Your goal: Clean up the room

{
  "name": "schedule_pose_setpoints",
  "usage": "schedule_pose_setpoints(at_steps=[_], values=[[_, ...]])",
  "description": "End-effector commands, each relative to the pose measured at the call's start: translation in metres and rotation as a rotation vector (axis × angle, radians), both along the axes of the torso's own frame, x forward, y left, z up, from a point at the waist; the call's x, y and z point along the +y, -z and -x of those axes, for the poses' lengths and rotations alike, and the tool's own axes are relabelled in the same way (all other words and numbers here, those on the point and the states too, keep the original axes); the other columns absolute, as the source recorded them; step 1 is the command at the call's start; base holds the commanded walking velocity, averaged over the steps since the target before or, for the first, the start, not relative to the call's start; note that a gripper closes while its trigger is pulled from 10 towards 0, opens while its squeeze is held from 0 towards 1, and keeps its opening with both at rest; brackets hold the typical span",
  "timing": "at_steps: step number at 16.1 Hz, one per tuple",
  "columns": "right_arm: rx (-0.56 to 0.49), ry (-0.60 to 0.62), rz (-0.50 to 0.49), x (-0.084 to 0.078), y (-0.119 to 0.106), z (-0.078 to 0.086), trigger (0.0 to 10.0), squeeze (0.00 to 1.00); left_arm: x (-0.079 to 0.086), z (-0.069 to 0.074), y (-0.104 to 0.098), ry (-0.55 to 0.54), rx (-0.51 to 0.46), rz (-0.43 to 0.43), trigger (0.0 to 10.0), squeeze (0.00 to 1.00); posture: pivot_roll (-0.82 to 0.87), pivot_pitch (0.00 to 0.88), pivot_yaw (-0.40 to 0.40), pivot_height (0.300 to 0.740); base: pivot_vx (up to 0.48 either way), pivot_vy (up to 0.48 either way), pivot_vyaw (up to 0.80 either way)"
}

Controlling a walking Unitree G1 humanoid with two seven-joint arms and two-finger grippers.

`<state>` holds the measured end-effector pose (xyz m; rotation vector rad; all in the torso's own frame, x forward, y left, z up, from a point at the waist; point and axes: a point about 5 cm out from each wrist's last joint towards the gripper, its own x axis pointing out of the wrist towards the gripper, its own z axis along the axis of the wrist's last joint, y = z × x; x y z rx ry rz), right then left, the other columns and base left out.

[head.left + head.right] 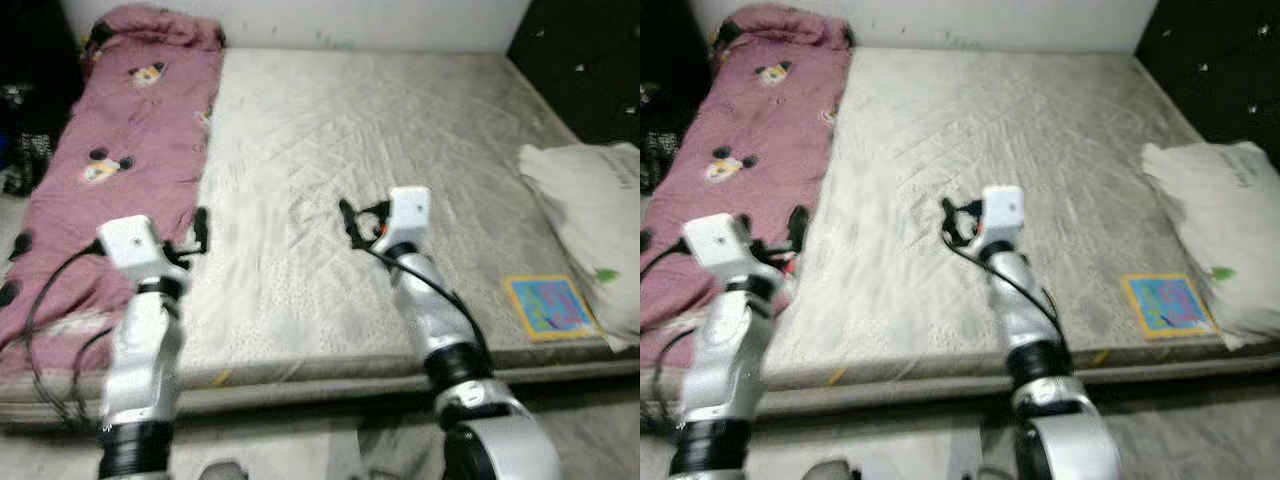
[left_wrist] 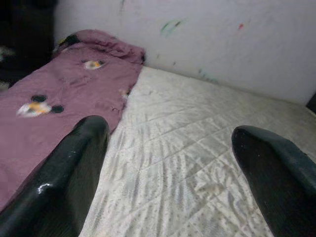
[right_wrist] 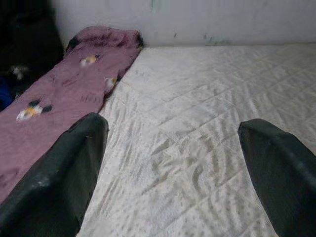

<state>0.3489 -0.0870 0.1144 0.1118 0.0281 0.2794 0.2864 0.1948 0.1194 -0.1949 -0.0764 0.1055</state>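
Two silver arms with black joint rings. White box wrists. Left gripper [image 1: 200,232] and right gripper [image 1: 347,222]: long black fingers [image 2: 69,173], glossy, rounded tips. Black cables loop along both forearms.

Blanket [image 1: 120,170] left on mattress [image 1: 400,130] (booklet [image 1: 546,305], perhaps, right).

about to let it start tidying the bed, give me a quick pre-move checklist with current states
1. Left end effector open and empty: ok, its fingers stand wide apart.
2. Right end effector open and empty: ok.
3. Both arms over the mattress, not touching it: ok.
4. Pink blanket in view along the mattress's left side: ok.
5. Small colourful book lies flat near the front right corner: ok.
6. White bag fully on the mattress: ok, it lies by the right edge.
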Motion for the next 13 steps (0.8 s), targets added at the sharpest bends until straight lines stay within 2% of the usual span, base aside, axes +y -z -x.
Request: schedule_pose_setpoints(at_steps=[1, 3, 7, 13], values=[[-0.001, 0.044, 0.013, -0.0163, -0.0002, -0.002, 10.0, 0.0, -0.0128, -0.0031, -0.0029, 0.039, -0.005, 0.012, 10.0, 0.0, -0.02, 0.0, -0.05, 0.74, 0.255, 0.0, 0.0], [0.0, 0.045, 0.012, -0.0167, -0.0001, -0.002, 10.0, 0.0, -0.0141, -0.0042, -0.0016, 0.024, 0.008, -0.007, 10.0, 0.0, -0.02, 0.0, -0.051, 0.74, 0.0, 0.0, 0.0], [0.002, 0.048, 0.011, -0.0168, 0.0001, -0.0021, 10.0, 0.0, -0.0144, -0.0044, -0.0011, 0.025, 0.008, 0.012, 10.0, 0.0, -0.02, 0.0, -0.051, 0.74, 0.0, 0.0, 0.0], [0.002, 0.048, 0.015, -0.0168, 0.0004, -0.0022, 10.0, 0.0, -0.0144, -0.0057, -0.001, 0.03, 0.012, 0.033, 10.0, 0.0, -0.02, 0.0, -0.051, 0.74, 0.0, 0.48, 0.0]])
